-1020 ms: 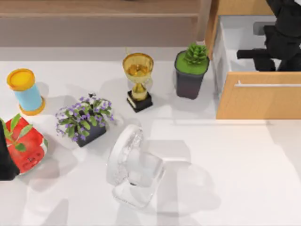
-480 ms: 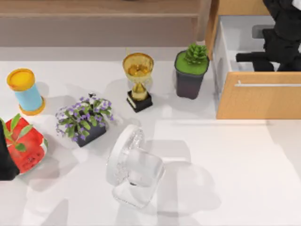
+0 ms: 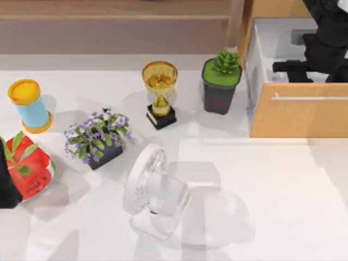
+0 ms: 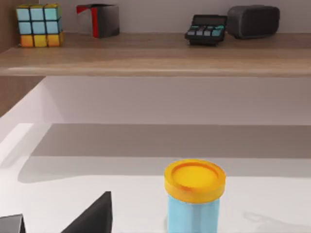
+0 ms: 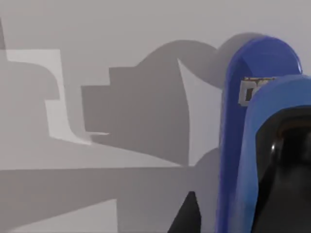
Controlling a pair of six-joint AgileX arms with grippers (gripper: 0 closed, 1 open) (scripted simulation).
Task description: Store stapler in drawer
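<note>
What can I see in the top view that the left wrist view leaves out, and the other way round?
Top view: the open drawer with the right gripper over it, a gold trophy, a succulent pot, a flower pot, a white fan, and the left arm parked at the table's left edge. Left wrist view: a colour cube, a calculator and a red-and-black box on the shelf. Both: the blue canister and the shelf.

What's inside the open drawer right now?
In the drawer, the right hand reaches down between the white walls. The right wrist view shows a blue stapler close against that hand, above the pale floor. The arm covers much of the drawer's inside.
</note>
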